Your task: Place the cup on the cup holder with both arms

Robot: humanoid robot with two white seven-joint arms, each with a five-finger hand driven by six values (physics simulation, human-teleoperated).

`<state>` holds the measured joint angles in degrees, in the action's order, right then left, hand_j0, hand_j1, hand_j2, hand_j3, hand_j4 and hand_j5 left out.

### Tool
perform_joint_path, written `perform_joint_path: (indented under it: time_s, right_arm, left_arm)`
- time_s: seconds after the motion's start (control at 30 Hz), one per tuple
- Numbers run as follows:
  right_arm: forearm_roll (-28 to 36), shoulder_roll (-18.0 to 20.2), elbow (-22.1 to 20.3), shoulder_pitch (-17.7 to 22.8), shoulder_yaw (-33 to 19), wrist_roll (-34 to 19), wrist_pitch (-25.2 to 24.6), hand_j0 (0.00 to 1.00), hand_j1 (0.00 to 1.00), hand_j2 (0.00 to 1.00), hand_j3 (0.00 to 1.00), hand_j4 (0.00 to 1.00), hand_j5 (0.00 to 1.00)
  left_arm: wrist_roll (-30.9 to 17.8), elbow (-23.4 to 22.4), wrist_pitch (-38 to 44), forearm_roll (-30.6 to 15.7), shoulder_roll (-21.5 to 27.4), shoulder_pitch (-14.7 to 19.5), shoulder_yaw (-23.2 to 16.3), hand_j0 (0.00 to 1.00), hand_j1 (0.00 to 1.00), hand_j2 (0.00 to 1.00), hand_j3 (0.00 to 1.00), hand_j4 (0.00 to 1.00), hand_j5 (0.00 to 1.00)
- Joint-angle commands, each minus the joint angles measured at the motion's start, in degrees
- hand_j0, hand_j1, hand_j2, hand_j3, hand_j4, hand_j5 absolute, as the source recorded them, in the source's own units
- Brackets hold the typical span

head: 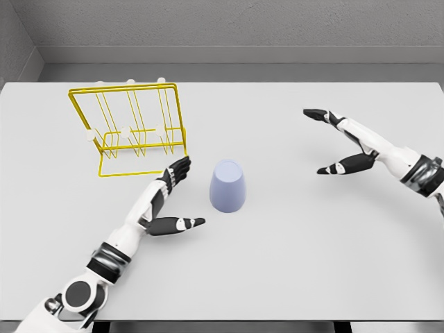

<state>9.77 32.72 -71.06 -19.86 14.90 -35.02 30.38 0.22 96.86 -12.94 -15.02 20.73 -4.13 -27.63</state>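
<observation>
A white table (333, 263) fills most of the view; a grey textured wall (229, 24) runs behind its far edge

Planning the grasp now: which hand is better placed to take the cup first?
Left. The left hand is open just beside the cup, fingers and thumb facing it, with the holder right behind. The right hand is open too, but far off across the table.

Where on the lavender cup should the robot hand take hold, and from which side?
Grip the cup around its side wall, near mid-height, coming in from its left, where the open left robot hand already sits beside it. It appears to stand mouth-down and tapers upward, so a lower grip probably slips less.
</observation>
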Motion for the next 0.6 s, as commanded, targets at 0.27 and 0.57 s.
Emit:
perform_joint_path:
  time_s: [0.27, 0.57]
  right_arm:
    - [-3.5, 1.2, 0.7, 1.3, -2.9, 0.0, -0.4, 1.00, 1.00, 1.00, 1.00, 1.00, 1.00]
    - [-3.4, 1.1, 2.4, 0.6, -3.1, 0.0, -0.4, 1.00, 1.00, 1.00, 1.00, 1.00, 1.00]
  left_arm:
    - [-0.4, -3.2, 0.7, 0.4, -4.6, 1.2, 0.0, 1.00, 1.00, 1.00, 1.00, 1.00, 1.00]
    - [-0.4, -4.7, 0.7, 0.5, -7.4, 2.5, -0.3, 1.00, 1.00, 1.00, 1.00, 1.00, 1.00]
